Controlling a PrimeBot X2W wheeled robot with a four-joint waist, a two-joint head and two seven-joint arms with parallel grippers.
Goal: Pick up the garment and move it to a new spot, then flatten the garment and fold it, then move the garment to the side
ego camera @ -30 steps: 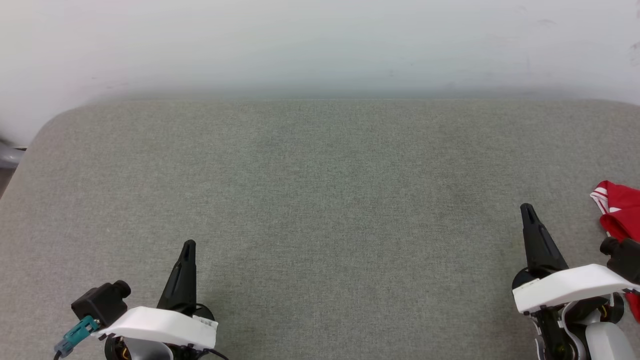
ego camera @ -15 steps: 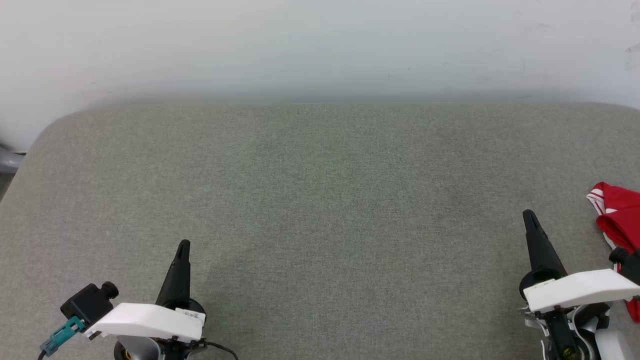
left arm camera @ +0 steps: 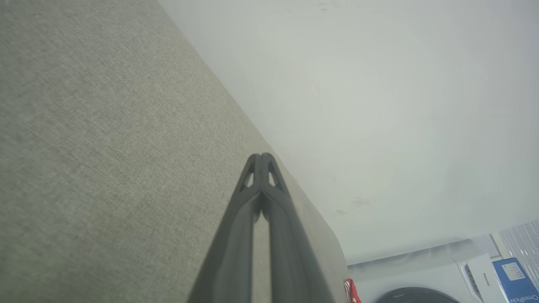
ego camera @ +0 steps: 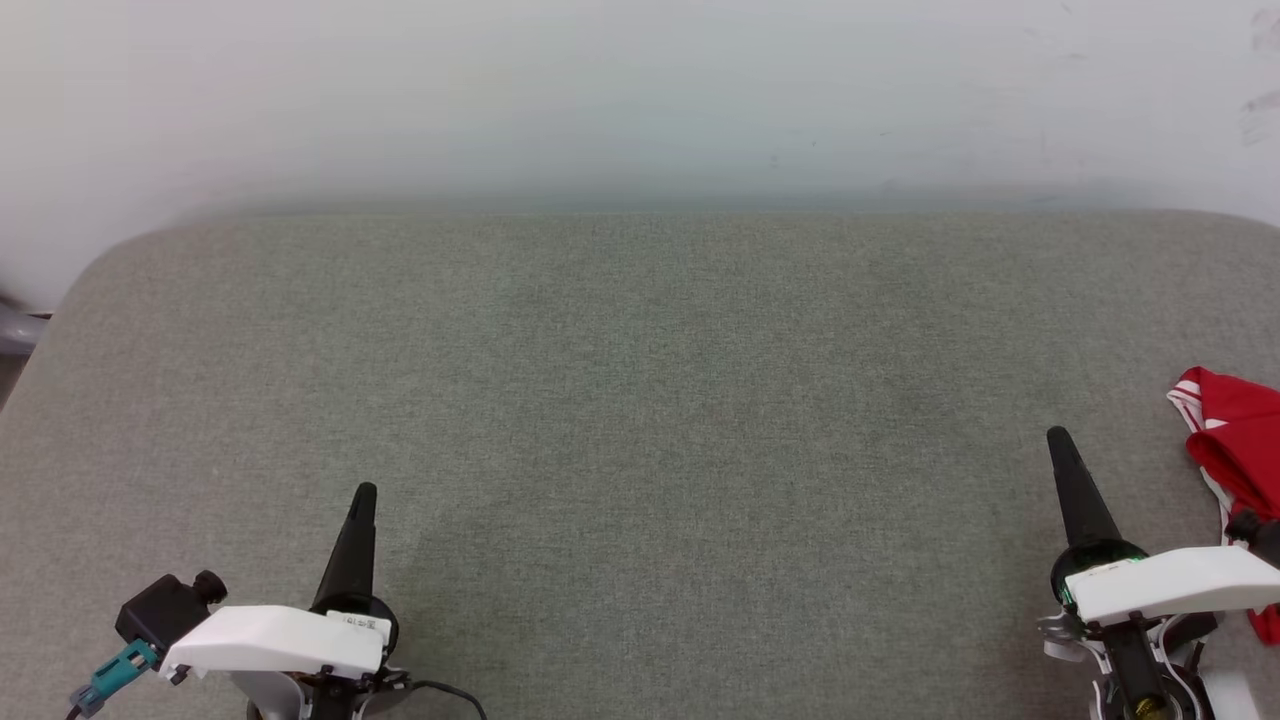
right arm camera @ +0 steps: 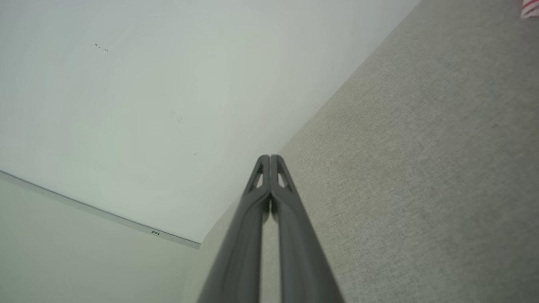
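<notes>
The garment is a crumpled red piece with white-striped trim at the far right edge of the grey fabric surface, partly cut off by the head view's edge and partly behind my right wrist. A sliver of the garment shows low in the left wrist view, and a scrap of the garment in the top right corner of the right wrist view. My right gripper is shut and empty, just left of the garment and apart from it. My left gripper is shut and empty at the lower left.
A pale wall runs behind the surface's far edge. The surface's rounded left corner drops off beside a grey object. A white appliance and a blue box stand beyond the surface in the left wrist view.
The head view has shifted slightly. Both grippers have stayed nearly in place. The garment lies where it was.
</notes>
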